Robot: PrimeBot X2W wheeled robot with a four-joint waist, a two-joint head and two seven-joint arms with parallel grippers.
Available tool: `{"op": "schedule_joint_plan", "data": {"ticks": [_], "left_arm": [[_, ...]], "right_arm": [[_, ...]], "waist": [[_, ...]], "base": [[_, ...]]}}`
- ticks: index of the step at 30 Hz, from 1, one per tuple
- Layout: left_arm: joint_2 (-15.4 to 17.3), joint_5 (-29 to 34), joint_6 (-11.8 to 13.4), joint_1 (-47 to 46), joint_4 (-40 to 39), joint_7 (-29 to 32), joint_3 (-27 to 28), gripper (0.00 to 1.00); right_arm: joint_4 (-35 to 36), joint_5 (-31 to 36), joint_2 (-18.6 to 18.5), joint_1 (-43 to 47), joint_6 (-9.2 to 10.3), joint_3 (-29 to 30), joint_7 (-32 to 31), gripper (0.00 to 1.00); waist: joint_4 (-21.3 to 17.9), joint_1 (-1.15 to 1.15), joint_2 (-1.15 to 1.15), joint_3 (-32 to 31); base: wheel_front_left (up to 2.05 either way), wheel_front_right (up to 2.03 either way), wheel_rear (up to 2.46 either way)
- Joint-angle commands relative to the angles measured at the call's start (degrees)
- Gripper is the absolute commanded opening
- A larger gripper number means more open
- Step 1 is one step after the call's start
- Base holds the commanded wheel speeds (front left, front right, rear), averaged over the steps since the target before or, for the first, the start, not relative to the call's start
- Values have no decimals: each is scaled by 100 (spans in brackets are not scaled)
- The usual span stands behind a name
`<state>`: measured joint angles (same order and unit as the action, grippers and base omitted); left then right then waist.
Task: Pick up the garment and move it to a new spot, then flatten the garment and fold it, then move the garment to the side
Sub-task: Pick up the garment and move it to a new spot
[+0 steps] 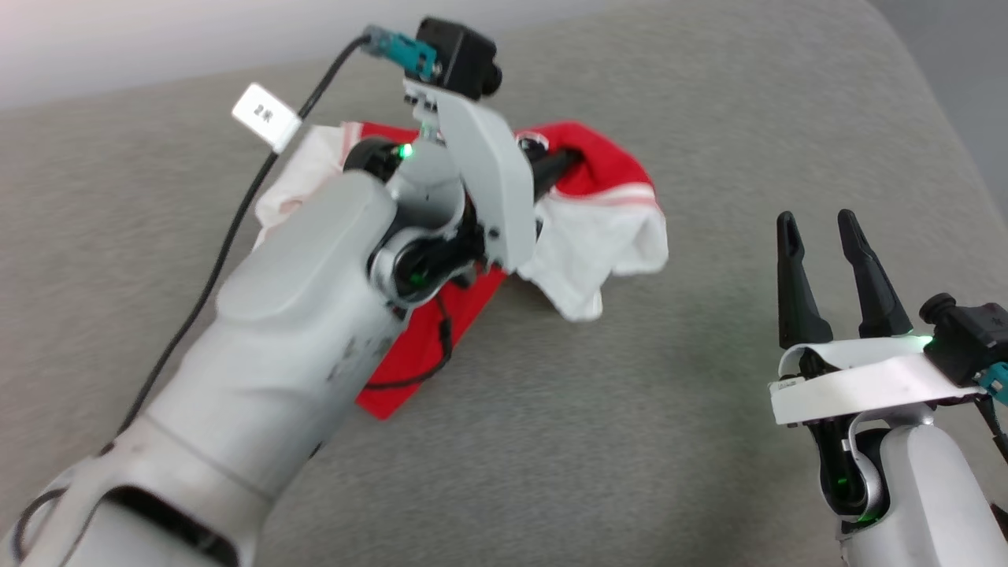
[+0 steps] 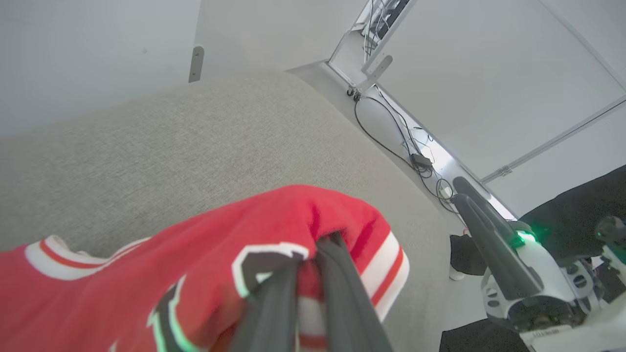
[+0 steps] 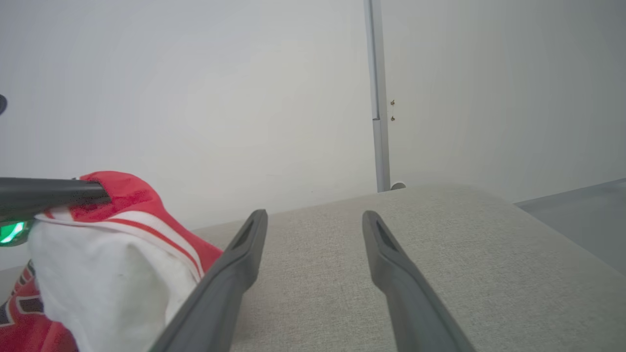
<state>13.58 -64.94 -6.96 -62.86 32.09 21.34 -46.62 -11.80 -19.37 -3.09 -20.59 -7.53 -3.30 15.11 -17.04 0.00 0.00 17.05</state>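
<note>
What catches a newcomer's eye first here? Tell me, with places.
The red-and-white garment sits bunched in the middle of the head view on the grey cushion, the left claw shut on its red cloth. The right claw stands open at the lower right, apart from it.

Looking like a robotics lab or test rm, not a home. Plain bare white walls (image 3: 195, 98) are closing it in, w/ a thin grey vertical metal post (image 3: 376, 98) running up one. A wide grey woven-fabric padded surface w/ a rounded corner (image 1: 630, 441) is spreading under the arms. Loose black cables (image 2: 424, 168) are trailing over the pale floor along the wall base, near a white metal frame (image 2: 364, 73) on what look like small casters. Robot hw is showing bare: a white paper tag (image 1: 266, 116) is hanging on a black lead (image 1: 228, 236), a small black box camera w/ teal plug (image 1: 461, 55) is riding one wrist, a green status LED (image 1: 405, 150) is glowing, & the right gripper (image 1: 816, 216) is carrying similar kit.
</note>
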Motion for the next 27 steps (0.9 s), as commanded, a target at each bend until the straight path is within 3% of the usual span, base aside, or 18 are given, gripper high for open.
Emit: {"op": "schedule_joint_plan", "data": {"ticks": [1, 10, 18, 25, 26, 27], "left_arm": [[-151, 11, 20, -175, 296, -146, 61, 0], [-749, 170, -23, -659, 2162, -1108, 134, 0], [-851, 463, -53, -536, 3194, -1046, -375, 0], [-593, 735, -36, -441, 3511, -546, -1002, 0], [-532, 743, -35, -441, 3503, -503, -1054, 14], [-460, 730, -31, -461, 3476, -529, -1085, 60]], "right_arm": [[20, -136, 17, -16, 8, -18, 5, 100], [-1, -738, 24, 108, 8, -179, 5, 100], [128, -878, 23, 151, 8, -66, 5, 100], [197, -826, 20, 31, 8, -76, 5, 100], [189, -822, 20, 8, 8, -110, 5, 100], [174, -810, 20, -17, 8, -149, 5, 100]], "waist": [[-733, 0, 0, 398], [-1571, 0, 0, 697], [-1661, 0, 0, 818], [-1659, 0, 0, 880], [-1656, 0, 0, 872], [-1652, 0, 0, 858]], "base": [[0, 0, 0], [0, 0, 0], [0, 0, 0], [0, 0, 0], [0, 0, 0], [0, 0, 0]]}}
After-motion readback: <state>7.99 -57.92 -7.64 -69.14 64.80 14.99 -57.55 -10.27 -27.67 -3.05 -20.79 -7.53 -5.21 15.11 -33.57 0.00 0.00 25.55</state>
